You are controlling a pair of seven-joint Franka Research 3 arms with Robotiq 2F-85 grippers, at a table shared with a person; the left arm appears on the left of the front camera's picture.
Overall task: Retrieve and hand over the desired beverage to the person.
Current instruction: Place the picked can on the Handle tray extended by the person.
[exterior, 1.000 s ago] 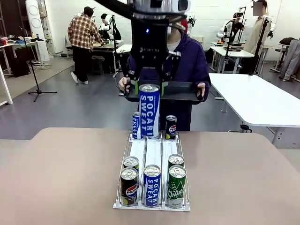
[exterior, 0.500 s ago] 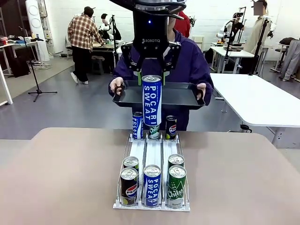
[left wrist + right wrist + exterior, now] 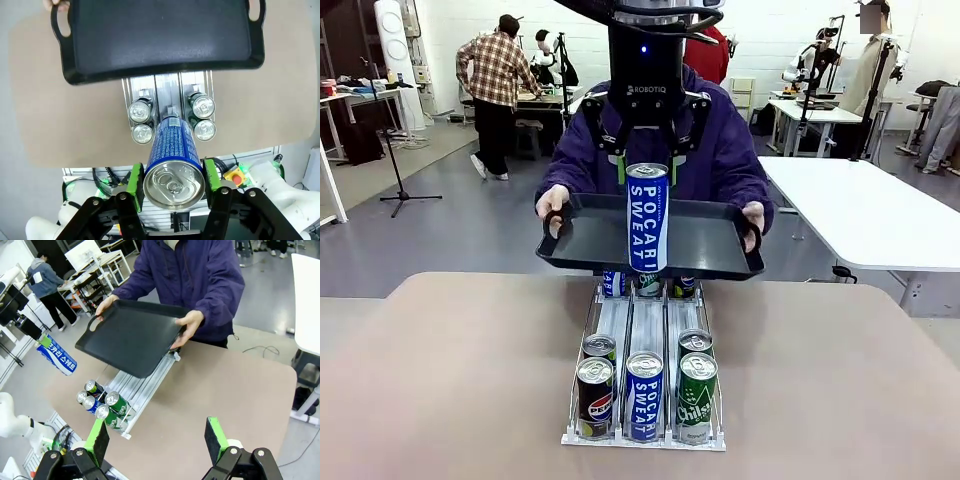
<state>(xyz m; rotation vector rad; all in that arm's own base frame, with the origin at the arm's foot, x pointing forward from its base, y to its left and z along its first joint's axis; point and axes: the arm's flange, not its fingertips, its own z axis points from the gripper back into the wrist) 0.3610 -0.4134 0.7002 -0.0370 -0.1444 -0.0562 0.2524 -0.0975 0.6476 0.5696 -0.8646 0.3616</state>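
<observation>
The left arm's black, green-padded claw (image 3: 646,176) points straight down just on the robot's side of the black plastic tray (image 3: 705,240), clamped around the top of a tall blue-and-white can (image 3: 647,225), while the right claw (image 3: 156,437) hangs farther from that tray, jaws spread wide, empty.

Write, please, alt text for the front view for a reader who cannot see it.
The left gripper holds a tall blue Pocari Sweat can upright in the air, in front of a black tray that a person in a purple jacket holds out with both hands. Below, a rack of drink cans stands on the tan table.
</observation>
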